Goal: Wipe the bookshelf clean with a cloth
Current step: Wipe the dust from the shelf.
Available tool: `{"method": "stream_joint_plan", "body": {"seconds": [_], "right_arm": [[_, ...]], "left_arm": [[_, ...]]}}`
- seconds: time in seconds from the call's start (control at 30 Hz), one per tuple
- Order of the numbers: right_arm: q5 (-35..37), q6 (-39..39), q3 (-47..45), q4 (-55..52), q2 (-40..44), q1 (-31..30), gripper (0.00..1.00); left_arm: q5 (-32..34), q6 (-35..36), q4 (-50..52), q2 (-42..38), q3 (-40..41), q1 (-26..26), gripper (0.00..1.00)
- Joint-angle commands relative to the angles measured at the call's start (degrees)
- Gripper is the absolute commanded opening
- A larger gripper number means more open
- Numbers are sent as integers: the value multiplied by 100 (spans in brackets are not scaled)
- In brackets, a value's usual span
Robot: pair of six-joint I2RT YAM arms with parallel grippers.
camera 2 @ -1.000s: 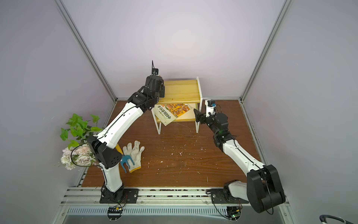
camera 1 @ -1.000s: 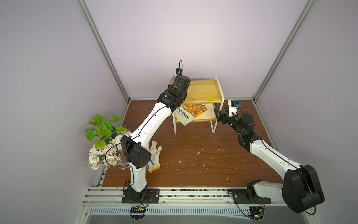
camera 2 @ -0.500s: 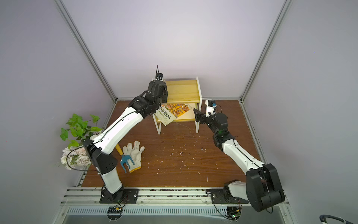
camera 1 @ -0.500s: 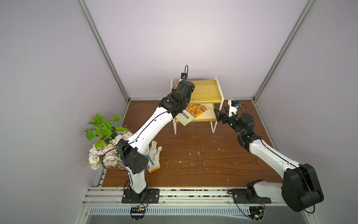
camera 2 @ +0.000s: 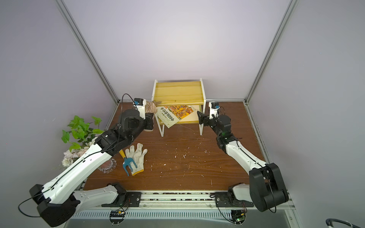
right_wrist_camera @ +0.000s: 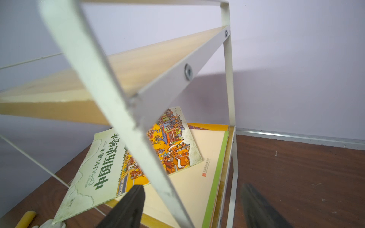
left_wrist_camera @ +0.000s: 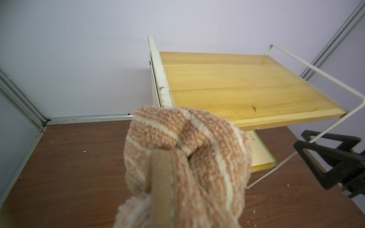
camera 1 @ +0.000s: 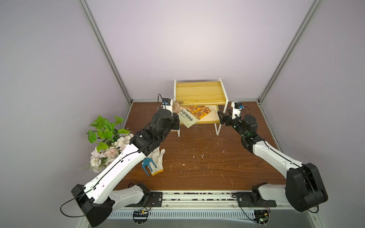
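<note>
Nearest, on table (camera 1: 197,177): glove (camera 1: 158,159) lying flat, left of centre, with fork (camera 2: 127,163) across it, blue tines toward the front. Next to that, by left arm: glass dish (camera 2: 107,167), then flowers (camera 1: 106,138) at table's left edge. Pale crumbs (camera 1: 202,156) scattered mid-table.

Further back, left tool (camera 1: 174,118): clamped on cloth (camera 1: 176,107), with the bunch hiding the tips in wrist view. Cloth balled up, held off the table, just beside shelf (camera 1: 199,94) at its front-left corner, about level with top board. Can't tell whether touching the frame.

Same depth, right tool (camera 1: 222,118): jaws wide apart, not gripping, at shelf's front-right leg. In wrist view, white frame bar running between the two fingers (right_wrist_camera: 126,207); contact unclear.

Farthest: shelf standing close to back wall (camera 1: 187,49). On top board, one small dark speck (left_wrist_camera: 253,108) near front edge. On lower board, two books: picture book (camera 1: 194,115) lying skewed, corner hanging out past front edge, on top of cream book (right_wrist_camera: 197,177) with green edge.
</note>
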State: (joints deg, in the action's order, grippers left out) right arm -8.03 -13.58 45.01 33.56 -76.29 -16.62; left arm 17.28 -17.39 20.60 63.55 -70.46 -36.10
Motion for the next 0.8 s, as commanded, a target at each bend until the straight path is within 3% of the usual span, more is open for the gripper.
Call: {"method": "stream_joint_plan", "body": {"seconds": [0.0, 0.07, 0.1, 0.2, 0.4, 0.47, 0.57, 0.63, 0.77], "right_arm": [[90, -34, 276, 162, -62, -36, 79], [49, -100, 220, 217, -66, -38, 79], [26, -133, 175, 285, -71, -39, 79], [-7, -172, 79, 344, -95, -28, 79], [-132, -102, 104, 336, 23, -28, 79], [-171, -201, 30, 507, 115, -27, 80], [-364, -354, -97, 766, 178, -31, 80], [-448, -429, -115, 803, 135, -28, 81], [-375, -456, -94, 627, 35, -33, 81]], "left_arm": [[-104, -233, -842, -3, 262, 94, 0], [494, -385, -994, 90, 848, 145, 0], [480, -468, -1286, 86, 1280, 184, 0], [-603, -455, -2438, -2, 2124, 354, 0], [-845, 21, -2088, -160, 989, 359, 0], [-758, 13, -2380, -291, 1113, 360, 1], [-25, -302, -2815, -341, 1878, 358, 3], [49, -346, -3047, -339, 2358, 365, 2], [-214, -55, -2808, -504, 1885, 365, 2]]}}
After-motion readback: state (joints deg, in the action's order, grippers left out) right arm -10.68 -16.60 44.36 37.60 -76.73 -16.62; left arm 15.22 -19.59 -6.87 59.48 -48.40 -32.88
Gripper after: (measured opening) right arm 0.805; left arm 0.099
